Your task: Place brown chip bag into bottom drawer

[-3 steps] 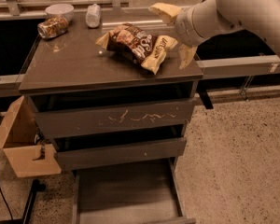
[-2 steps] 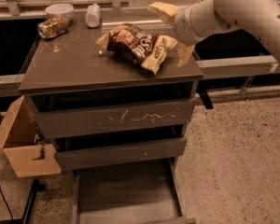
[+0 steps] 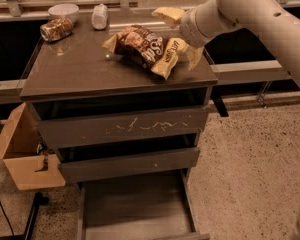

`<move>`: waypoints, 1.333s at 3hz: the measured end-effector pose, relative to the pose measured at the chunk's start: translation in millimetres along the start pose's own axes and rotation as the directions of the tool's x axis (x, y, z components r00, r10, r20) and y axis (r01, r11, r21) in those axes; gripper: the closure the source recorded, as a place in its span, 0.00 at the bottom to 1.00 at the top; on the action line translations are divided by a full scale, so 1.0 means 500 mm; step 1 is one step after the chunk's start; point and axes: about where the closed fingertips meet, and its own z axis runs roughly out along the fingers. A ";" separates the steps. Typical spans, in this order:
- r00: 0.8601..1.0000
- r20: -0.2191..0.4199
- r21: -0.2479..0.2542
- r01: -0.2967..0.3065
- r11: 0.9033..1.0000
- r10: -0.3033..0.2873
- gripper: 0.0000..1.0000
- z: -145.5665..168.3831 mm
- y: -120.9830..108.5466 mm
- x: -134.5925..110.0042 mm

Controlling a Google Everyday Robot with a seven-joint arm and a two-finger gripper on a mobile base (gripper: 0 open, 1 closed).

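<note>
Nearest, at the bottom of the frame, the bottom drawer (image 3: 135,204) stood pulled out, its flat dark floor bare between thin low side walls. Left of it sat an open cardboard box (image 3: 21,156) on the speckled floor (image 3: 250,159). Above the drawer came the plain front (image 3: 130,164) with one white speck, slightly open, and above that the scratched front (image 3: 125,127), also slightly open. On the cabinet top (image 3: 75,71), right of centre in the upper half of the frame, lay the chip bag (image 3: 142,45), crumpled and slanting from upper left to lower right, with its pale yellow end toward the near right corner and the white lettering facing up. It was well apart from the drawer, two fronts higher. My gripper (image 3: 181,36) was at the bag's right end, in the upper right of the frame, with my pale arm (image 3: 255,14) reaching in from the right edge. Its fingers (image 3: 168,15) stood apart, one beyond the bag and one on the near side by the cabinet's right edge. I could not tell whether either one touched the foil. Farthest back, in the upper left, lay a crushed can (image 3: 56,29), with a white bowl (image 3: 63,10) just behind it and a white bundle (image 3: 99,16) to their right.
</note>
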 end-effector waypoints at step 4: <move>0.999 0.024 -0.106 0.050 0.993 -0.048 0.27 0.089 0.013 0.005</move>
